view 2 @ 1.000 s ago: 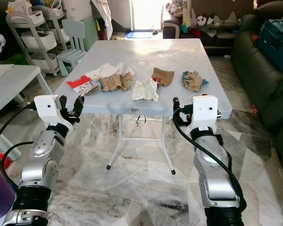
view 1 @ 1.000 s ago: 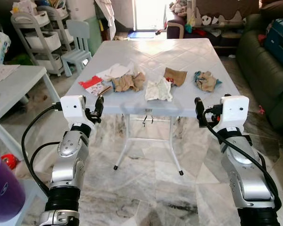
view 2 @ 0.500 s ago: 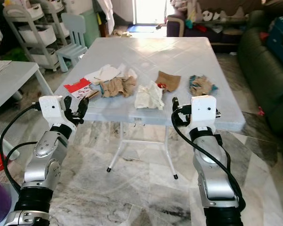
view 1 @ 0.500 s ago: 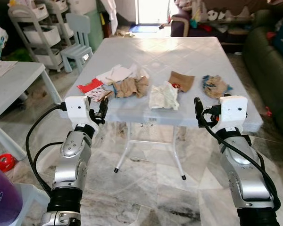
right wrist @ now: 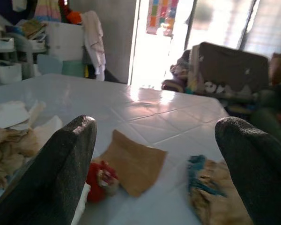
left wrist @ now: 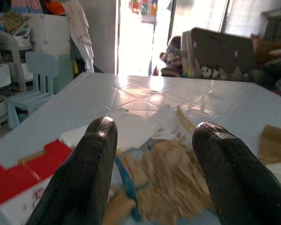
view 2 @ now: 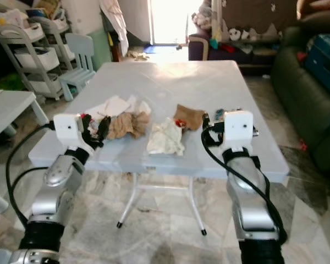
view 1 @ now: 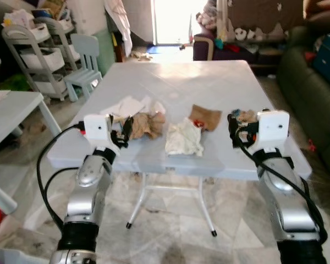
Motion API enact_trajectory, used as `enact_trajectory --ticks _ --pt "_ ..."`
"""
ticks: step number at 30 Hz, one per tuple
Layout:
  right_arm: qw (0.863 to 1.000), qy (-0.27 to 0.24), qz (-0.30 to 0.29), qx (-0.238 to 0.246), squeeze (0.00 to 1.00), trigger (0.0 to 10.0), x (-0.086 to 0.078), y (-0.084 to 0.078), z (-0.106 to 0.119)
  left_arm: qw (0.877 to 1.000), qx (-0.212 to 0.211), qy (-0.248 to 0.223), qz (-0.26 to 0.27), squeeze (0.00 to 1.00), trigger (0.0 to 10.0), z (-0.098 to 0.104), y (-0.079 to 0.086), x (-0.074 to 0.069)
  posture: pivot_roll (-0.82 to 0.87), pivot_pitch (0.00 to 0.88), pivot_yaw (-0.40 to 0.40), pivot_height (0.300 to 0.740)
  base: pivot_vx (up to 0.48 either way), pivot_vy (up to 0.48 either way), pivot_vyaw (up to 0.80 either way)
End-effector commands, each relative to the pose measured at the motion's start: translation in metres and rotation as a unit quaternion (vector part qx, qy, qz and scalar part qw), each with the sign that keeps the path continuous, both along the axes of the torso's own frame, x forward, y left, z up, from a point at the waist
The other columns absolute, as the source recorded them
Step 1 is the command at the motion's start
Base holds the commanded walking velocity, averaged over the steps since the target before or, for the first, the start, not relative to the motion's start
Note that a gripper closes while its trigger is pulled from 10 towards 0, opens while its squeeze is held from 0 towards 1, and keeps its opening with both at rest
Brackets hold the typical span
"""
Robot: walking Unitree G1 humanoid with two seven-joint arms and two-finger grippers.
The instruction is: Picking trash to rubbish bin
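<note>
1. Where the pale blue folding table (view 1: 231, 88) meets its near edge, both arms are raised level with the trash on it.
2. The left gripper (view 1: 125, 127) hangs at the near left part of the table, fingers (left wrist: 91, 154) spread apart and holding nothing, pointed at a crumpled brown paper wad (left wrist: 175, 176) (a red-and-white carton (left wrist: 23, 173) lies beside it, white paper (left wrist: 131, 129) behind).
3. The right gripper (view 1: 232, 127) sits near the right side, its fingers (right wrist: 61, 159) also wide apart and empty.
4. Between those fingers lie a flat brown paper piece (right wrist: 133, 164), a small red scrap (right wrist: 100, 178) touching its near corner, and a tan wad with blue bits (right wrist: 215, 187).
5. A crumpled white tissue (view 1: 183, 138) rests at the near edge between the two grippers.
6. A dark green sofa (view 1: 313, 82) stands right of the table; a small pale blue chair (view 1: 85, 58) and a white shelf trolley (view 1: 36, 55) stand to the left.
</note>
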State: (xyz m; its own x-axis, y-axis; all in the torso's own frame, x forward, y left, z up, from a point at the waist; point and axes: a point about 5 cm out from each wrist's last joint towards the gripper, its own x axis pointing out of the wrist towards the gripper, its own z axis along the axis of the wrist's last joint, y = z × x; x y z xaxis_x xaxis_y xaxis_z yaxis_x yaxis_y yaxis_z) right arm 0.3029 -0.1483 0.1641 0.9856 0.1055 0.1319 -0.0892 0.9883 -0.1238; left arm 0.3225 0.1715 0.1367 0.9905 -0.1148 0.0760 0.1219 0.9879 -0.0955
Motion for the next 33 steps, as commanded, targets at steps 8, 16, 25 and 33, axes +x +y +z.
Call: enact_trajectory --ticks 8,16,25,33 --pt "0.999 0.024 0.020 0.004 0.00 10.0 -0.003 0.000 -0.006 1.000 0.013 -0.010 -0.002 0.00 10.0 0.003 -0.007 -0.003 -0.13 0.000 0.018 0.740 0.288 0.000 0.00" --pt "0.994 0.066 0.090 0.015 0.00 10.0 -0.012 0.014 -0.019 0.999 0.046 -0.008 0.009 0.00 10.0 -0.006 -0.006 -0.016 -0.12 0.000 0.014 0.740 0.000 0.000 0.00" --pt "0.984 0.090 0.152 0.017 0.00 10.0 -0.021 0.026 -0.023 0.998 0.058 -0.011 0.019 0.00 10.0 -0.008 -0.006 -0.020 -0.13 0.000 0.012 0.740 0.000 0.000 0.00" --pt "0.985 0.080 0.151 0.010 0.00 10.0 -0.019 0.026 -0.019 0.998 0.062 -0.011 0.017 0.00 10.0 -0.008 -0.009 -0.022 -0.13 0.000 0.010 0.740 0.000 0.000 0.60"
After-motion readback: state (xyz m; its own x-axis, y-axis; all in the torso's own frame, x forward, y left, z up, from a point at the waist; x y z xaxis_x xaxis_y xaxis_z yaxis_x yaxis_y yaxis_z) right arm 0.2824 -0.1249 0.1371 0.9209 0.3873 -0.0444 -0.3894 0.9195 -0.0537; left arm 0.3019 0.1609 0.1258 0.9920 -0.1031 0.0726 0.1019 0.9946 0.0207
